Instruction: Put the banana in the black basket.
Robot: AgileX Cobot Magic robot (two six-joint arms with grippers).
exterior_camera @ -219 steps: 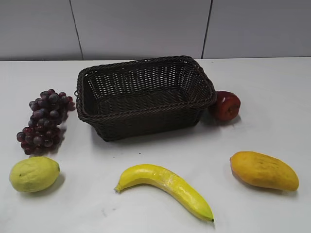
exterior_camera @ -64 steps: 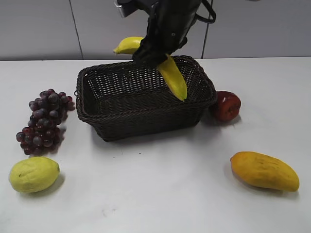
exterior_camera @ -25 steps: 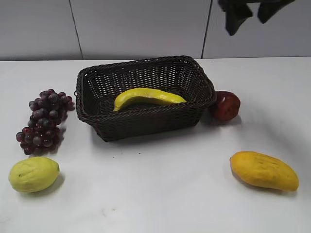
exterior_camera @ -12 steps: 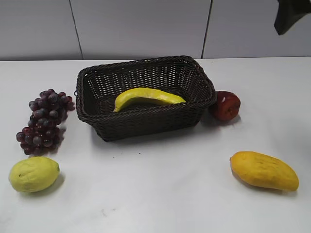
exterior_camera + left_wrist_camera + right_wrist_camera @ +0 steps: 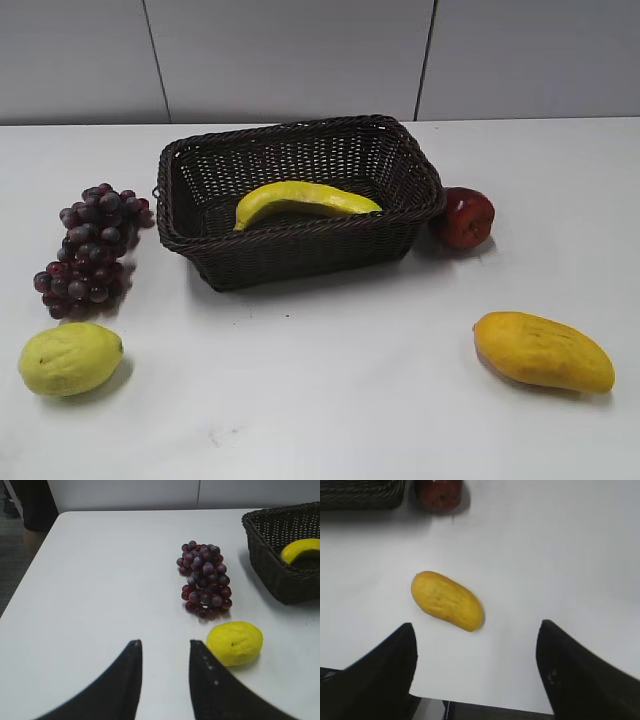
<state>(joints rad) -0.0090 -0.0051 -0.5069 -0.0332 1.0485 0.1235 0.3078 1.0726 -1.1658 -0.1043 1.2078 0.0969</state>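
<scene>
White tabletop point(image 5: 320, 400) backed by a grey panelled wall carries all items. The black basket point(image 5: 300, 255) stands at the rear centre of the table in the exterior view. The banana point(image 5: 305, 200) lies inside the black basket, resting lengthwise along the near wall, stem end toward the left.

Left gripper point(image 5: 165, 652): jaws slightly apart, a narrow gap between the two dark fingers, nothing held. Ahead of the jaws and to their right lies the lemon point(image 5: 235, 643); beyond it, farther ahead, the grape bunch point(image 5: 204, 579). The black basket point(image 5: 280, 555) sits well ahead and far to the right of the jaws, with one end of the banana point(image 5: 300, 550) visible inside it.

Right gripper point(image 5: 476, 645): jaws wide apart, nothing held. The mango point(image 5: 447, 600) lies on the table just ahead of the jaws, nearer the left finger and touching neither. The red apple point(image 5: 439, 492) is well ahead, just beside the corner of the black basket point(image 5: 360, 492). Neither gripper appears in the exterior view.
</scene>
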